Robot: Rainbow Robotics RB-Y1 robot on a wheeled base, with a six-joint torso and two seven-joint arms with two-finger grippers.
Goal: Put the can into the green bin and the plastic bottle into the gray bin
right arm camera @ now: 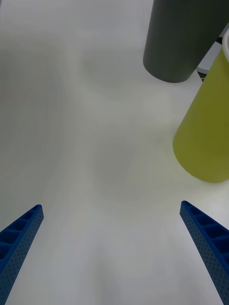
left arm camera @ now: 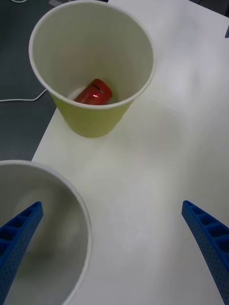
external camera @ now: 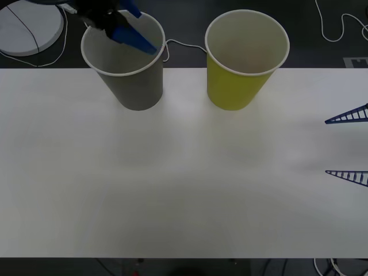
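The left gripper (external camera: 129, 26) is up over the mouth of the gray bin (external camera: 127, 60) with its blue fingers spread apart and nothing between them. Just beside the gray bin stands the green bin (left arm camera: 90, 71), and the can (left arm camera: 94, 92) lies on its side at the bottom of it. The right gripper (external camera: 348, 146) waits low over the white counter (external camera: 172, 184) at the right edge, well apart from both bins, with its fingers wide apart and holding nothing.
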